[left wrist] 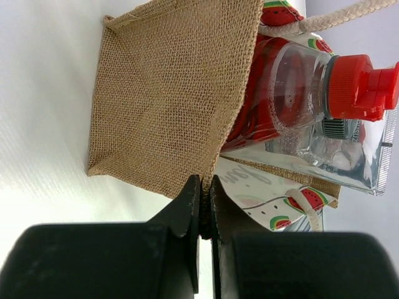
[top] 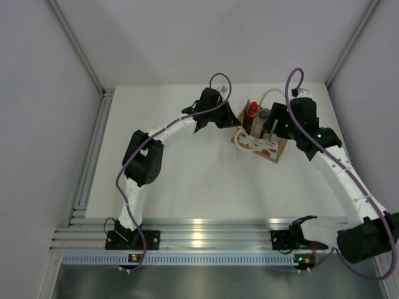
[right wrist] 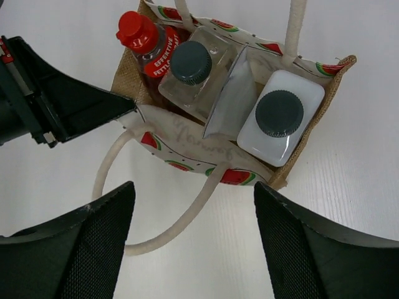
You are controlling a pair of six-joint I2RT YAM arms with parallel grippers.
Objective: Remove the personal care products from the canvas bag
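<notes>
The canvas bag (right wrist: 187, 149) stands upright on the white table, at the back right in the top view (top: 269, 151). Inside it are a red bottle with a red cap (right wrist: 138, 31), a clear bottle with a dark grey cap (right wrist: 190, 62), a whitish bottle with a dark grey cap (right wrist: 280, 118) and a slim grey container (right wrist: 227, 103) between them. My left gripper (left wrist: 204, 193) is shut on the bag's burlap side edge (left wrist: 168, 93), next to the red bottle (left wrist: 349, 87). My right gripper (right wrist: 193, 193) is open and empty, above the bag's near side.
A cream rope handle (right wrist: 181, 221) loops out onto the table under my right gripper. An aluminium rail (top: 199, 237) runs along the near edge and another (top: 93, 156) along the left. White walls enclose the table.
</notes>
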